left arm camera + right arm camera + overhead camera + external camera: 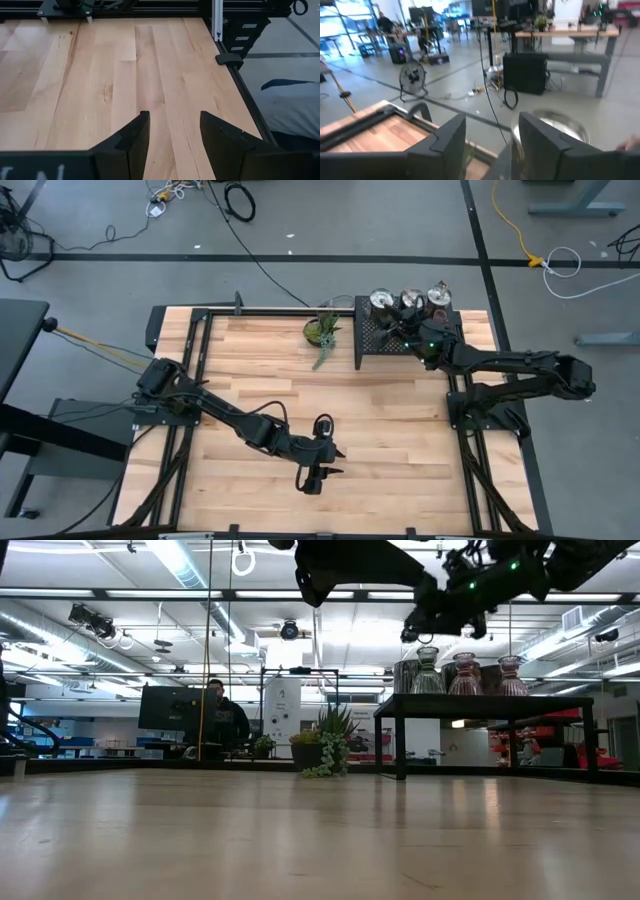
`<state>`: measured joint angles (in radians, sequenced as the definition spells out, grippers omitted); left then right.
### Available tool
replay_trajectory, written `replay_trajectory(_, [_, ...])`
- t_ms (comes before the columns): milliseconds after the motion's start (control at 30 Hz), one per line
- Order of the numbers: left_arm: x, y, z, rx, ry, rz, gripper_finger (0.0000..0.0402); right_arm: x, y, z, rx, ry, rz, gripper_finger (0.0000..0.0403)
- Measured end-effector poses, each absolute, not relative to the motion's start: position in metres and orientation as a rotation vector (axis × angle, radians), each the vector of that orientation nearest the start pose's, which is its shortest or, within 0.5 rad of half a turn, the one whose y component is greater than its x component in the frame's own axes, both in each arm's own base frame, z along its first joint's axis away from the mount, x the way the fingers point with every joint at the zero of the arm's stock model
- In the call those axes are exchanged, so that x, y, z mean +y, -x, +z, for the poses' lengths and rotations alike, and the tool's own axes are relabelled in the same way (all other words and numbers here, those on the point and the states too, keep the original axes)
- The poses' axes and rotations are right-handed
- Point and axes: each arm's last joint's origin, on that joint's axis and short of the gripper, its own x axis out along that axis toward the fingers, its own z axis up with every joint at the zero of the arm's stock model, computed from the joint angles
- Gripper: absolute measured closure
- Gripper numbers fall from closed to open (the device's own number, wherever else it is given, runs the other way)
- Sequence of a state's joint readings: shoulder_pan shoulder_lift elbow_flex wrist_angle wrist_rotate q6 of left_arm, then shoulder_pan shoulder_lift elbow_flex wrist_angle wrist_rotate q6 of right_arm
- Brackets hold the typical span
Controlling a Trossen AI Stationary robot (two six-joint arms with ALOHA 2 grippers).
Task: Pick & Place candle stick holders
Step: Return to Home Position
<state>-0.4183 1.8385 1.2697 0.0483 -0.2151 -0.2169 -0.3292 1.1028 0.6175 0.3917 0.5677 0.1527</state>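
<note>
Right pincer (492, 120) released, empty, above the rack (485, 698) where the holders (466, 673) stand, so I'd lift straight up first, then pull back home (no sideways swing near them); left pincer (174, 116) also released, waits low over the table (400, 430).

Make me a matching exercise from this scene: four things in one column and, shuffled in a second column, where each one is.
Things:
1. left gripper
2. right gripper
3. potted plant
4. glass candle holders

Places:
A. standing in a row on the black mesh rack
B. on the table, beside the rack
C. open, over bare wood, away from the rack
D. open, in the air above the rack

Pairs: 1-C, 2-D, 3-B, 4-A.
</note>
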Motion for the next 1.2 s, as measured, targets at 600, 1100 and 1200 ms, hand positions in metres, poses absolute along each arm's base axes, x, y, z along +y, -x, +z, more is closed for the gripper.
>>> replay_trajectory(600, [-0.135, -0.383, 0.224, 0.556, -0.305, 0.064, 0.0225, 0.005, -0.196, 0.268, 0.083, -0.223, 0.1, 0.0257])
replay_trajectory(1100, [-0.061, -0.274, 0.255, 0.438, -0.168, 0.106, 0.0225, 0.048, -0.15, 0.206, -0.089, -0.096, 0.011, 0.0257])
replay_trajectory(1200, [-0.061, -0.227, 0.244, 0.271, -0.123, 0.096, 0.0225, 0.045, -0.142, 0.206, -0.064, -0.04, -0.112, 0.0257])
